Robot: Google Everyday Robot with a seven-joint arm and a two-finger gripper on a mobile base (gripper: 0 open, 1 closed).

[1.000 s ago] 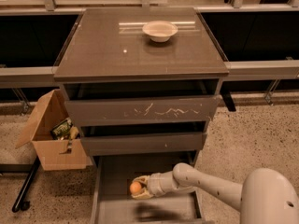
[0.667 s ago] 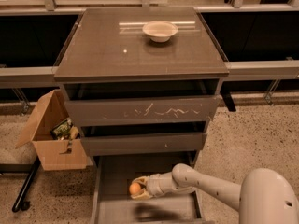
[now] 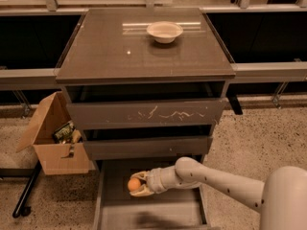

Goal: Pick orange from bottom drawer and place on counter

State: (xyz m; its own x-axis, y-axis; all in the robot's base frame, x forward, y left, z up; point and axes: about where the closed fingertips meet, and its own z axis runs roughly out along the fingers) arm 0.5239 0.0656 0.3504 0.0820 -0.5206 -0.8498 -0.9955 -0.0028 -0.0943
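Observation:
The orange (image 3: 134, 184) is small and round and sits between the fingers of my gripper (image 3: 137, 185), inside the open bottom drawer (image 3: 165, 213). The gripper is shut on the orange, a little above the drawer's grey floor at its left side. My white arm (image 3: 216, 180) reaches in from the lower right. The counter (image 3: 120, 47) is the glossy grey-brown cabinet top above, with a white bowl (image 3: 164, 31) near its back.
The scratched top drawer (image 3: 146, 113) and the plain middle drawer (image 3: 147, 147) stick out slightly above the gripper. An open cardboard box (image 3: 55, 140) with items stands on the speckled floor to the left. A dark bar (image 3: 26, 191) lies by it.

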